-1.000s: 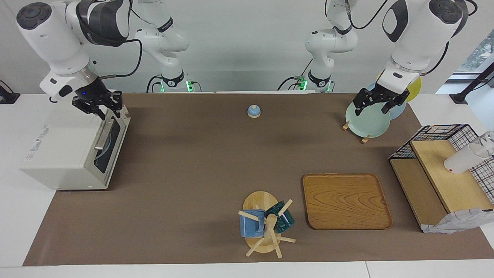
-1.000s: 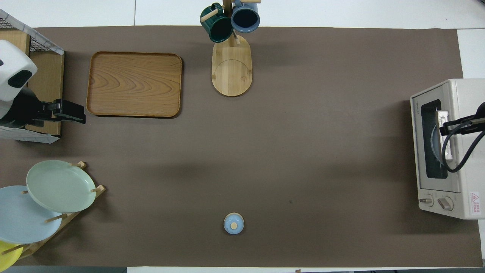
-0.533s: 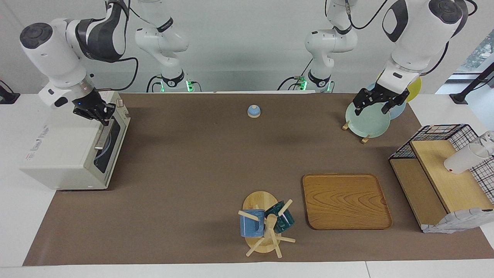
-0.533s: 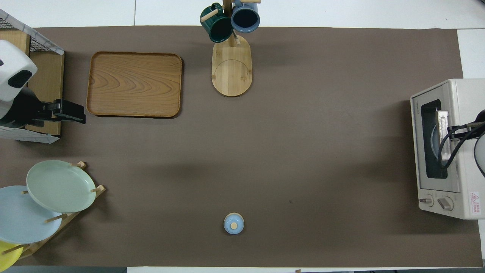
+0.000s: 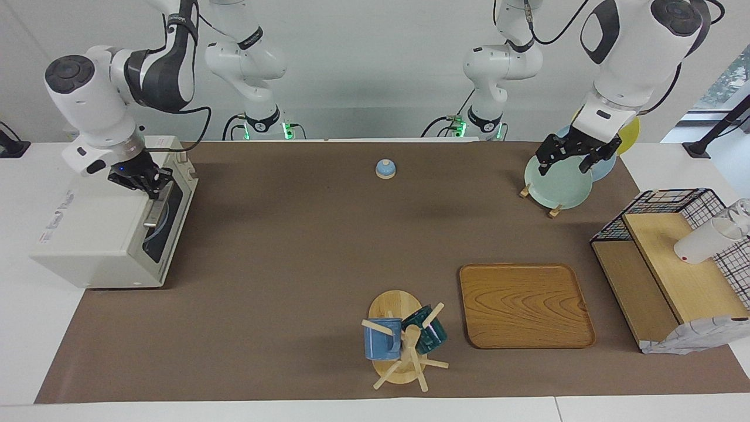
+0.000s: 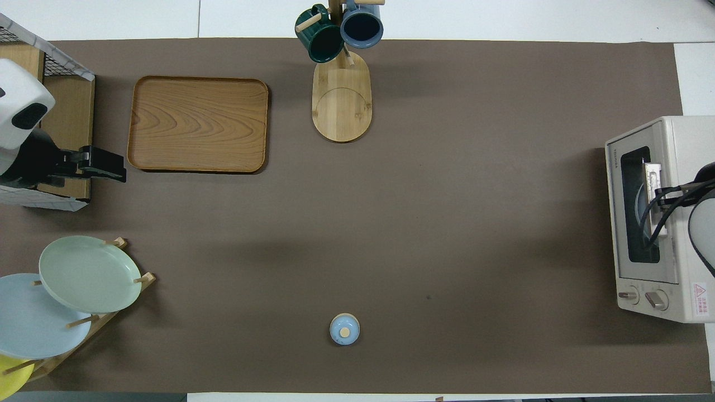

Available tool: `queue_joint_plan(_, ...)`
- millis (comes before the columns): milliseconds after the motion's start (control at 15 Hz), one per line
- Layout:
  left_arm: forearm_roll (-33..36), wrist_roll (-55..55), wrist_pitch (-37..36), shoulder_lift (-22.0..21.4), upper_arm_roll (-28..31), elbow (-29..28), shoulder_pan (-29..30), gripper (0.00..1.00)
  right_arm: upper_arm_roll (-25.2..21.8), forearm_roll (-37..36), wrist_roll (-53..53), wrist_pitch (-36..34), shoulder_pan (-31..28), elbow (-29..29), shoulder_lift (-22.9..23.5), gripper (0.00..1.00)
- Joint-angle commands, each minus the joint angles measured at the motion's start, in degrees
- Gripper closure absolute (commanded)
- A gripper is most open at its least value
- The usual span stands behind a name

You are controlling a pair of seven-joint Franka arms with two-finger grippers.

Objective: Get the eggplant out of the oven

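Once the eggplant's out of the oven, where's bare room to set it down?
Biggest bare patch: the brown mat in front of the oven, running to the mug tree and the small blue lidded jar. The wooden tray is bare too. Crowded: the left arm's end, with the plate rack and the wire-and-wood shelf.

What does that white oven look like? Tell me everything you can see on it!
The oven is a boxy, cream-white toaster oven that looks like painted metal. It stands at the right arm's end of the table, its door shut. The door has a dark glass window with a silver bar handle beside it, and two knobs sit at the end nearer the robots. There is grey lettering on the casing and a small warning sticker. Something pale and round shows through the glass. The right claw is shut at the handle.
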Motion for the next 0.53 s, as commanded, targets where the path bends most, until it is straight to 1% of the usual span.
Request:
queue_joint_plan(0, 0.16, -0.06, -0.26, -0.78, -0.36, -0.32, 0.65, 0.00, 0.48, -0.77, 0.95, 1.89, -0.78, -1.91, -0.85, 1.00)
queue_joint_plan(333, 0.07, -0.06, -0.26, -0.69, -0.27, -0.32, 0.65, 0.00, 0.74, -0.77, 0.25, 5.22, 0.36, -4.54, -0.59, 1.00)
queue_joint_plan(467, 0.07, -0.06, -0.26, -0.69, -0.36, -0.32, 0.65, 0.00, 0.74, -0.69, 0.60, 7.68, 3.25, -6.65, -0.41, 1.00)
